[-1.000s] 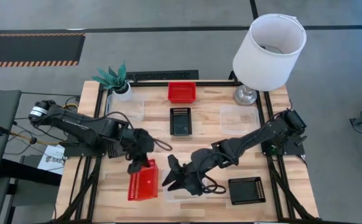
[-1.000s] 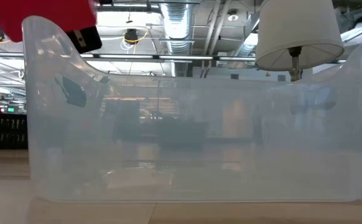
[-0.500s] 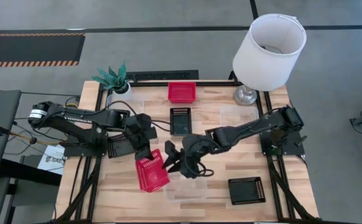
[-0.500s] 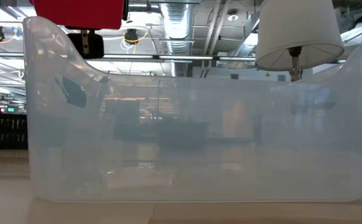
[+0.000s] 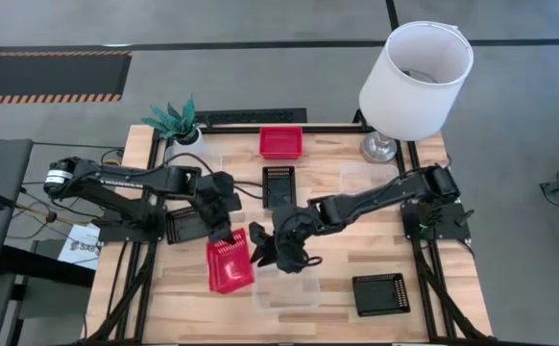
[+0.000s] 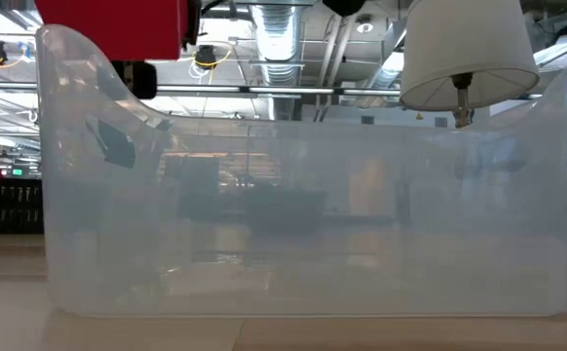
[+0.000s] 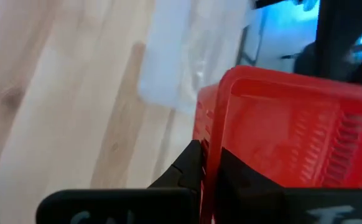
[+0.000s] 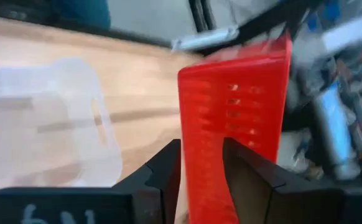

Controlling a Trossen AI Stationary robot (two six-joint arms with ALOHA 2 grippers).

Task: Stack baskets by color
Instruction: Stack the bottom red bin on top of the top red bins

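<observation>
My left gripper (image 5: 224, 238) is shut on a red basket (image 5: 230, 266), which hangs over the table's near middle and shows high up in the low view (image 6: 108, 27). My right gripper (image 5: 258, 252) stands open at that basket's right edge. Its two fingers lie on either side of the red wall (image 8: 203, 146); whether they touch it I cannot tell. Another red basket (image 5: 280, 142) rests at the far edge. A black basket (image 5: 279, 187) lies in the middle and another (image 5: 381, 294) near right. A clear basket (image 5: 285, 294) sits at the near edge. My left gripper pinches the red basket's wall (image 7: 213, 146) at its far end, one finger on each face of it. The fingers come slanting down from the table's far left. The basket is lifted clear of the table and hangs tilted below the fingers.
A white lamp (image 5: 414, 72) stands at the far right corner and a potted plant (image 5: 178, 122) at the far left. Two more clear baskets (image 5: 368, 183) (image 5: 197, 169) lie on the far half. A clear basket's wall (image 6: 303, 224) fills the low view.
My left gripper has swung from the near left toward the table's middle and rolled, carrying the red basket, which has turned about while staying clear of the table. My right gripper has gone toward the far edge and down, closing in on the basket's right edge.
</observation>
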